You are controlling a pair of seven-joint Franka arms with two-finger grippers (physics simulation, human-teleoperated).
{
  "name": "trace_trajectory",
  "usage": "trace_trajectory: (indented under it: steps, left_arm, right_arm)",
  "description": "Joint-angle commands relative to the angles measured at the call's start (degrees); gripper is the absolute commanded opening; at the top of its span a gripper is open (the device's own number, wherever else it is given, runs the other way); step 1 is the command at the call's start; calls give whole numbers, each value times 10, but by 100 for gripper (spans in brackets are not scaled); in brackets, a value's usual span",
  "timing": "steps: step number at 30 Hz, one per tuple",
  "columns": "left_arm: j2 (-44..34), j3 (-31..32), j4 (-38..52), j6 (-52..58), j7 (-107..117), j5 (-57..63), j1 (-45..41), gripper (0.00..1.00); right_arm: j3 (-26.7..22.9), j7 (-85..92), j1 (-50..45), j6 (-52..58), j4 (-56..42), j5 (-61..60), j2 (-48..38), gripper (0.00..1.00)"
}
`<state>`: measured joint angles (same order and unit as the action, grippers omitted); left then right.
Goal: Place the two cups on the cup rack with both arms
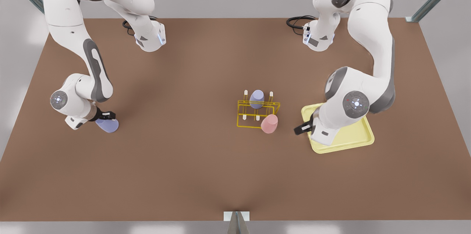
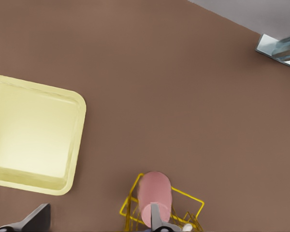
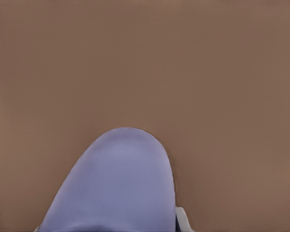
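The yellow wire cup rack (image 1: 245, 107) stands mid-table. A lavender cup (image 1: 257, 99) sits upside down on a back peg and the salmon-pink cup (image 1: 269, 123) on the front peg nearest the front view's right. My left gripper (image 1: 303, 128) hovers open just right of the rack, apart from the pink cup (image 2: 154, 193) and the rack (image 2: 130, 205). At the front view's left, my right gripper (image 1: 105, 117) is shut on a second lavender cup (image 1: 107, 125), held low over the table. That cup (image 3: 116, 183) lies between the white finger pads (image 3: 181, 218).
A pale-yellow square tray (image 1: 353, 138) lies under the left arm's wrist, right of the rack, with its rim (image 2: 77, 145) close to the gripper. Brown tabletop stretches between the right gripper and the rack. Both arm bases stand at the table's far edge.
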<state>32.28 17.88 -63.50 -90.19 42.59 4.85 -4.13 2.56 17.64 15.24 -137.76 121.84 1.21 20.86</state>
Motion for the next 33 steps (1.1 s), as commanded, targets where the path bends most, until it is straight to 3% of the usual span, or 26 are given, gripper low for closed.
trace_trajectory:
  steps: [1, 3, 8, 12, 25, 33]
  left_arm:
    - [-35, -4, 14, 146, -353, 72, 25, 100]
    - [-192, -118, -184, 60, -474, 64, -33, 100]
    - [-180, -121, -175, 76, -470, 8, -17, 100]
    - [-178, -116, -174, 100, -470, -7, -19, 100]
    - [-178, -115, -177, 98, -472, -8, -17, 100]
    - [-180, -115, -181, 108, -472, -8, -16, 100]
  right_arm:
    - [17, 6, -6, 21, -6, -2, -8, 81]
    - [59, 6, -6, 29, -27, -2, -13, 81]
    - [171, 12, -9, 33, -102, -2, -7, 81]
    - [226, 6, -28, 26, -145, -41, 5, 81]
    - [227, -10, -214, 21, -355, -256, 110, 81]
    - [226, -15, -281, 50, -352, -315, 116, 81]
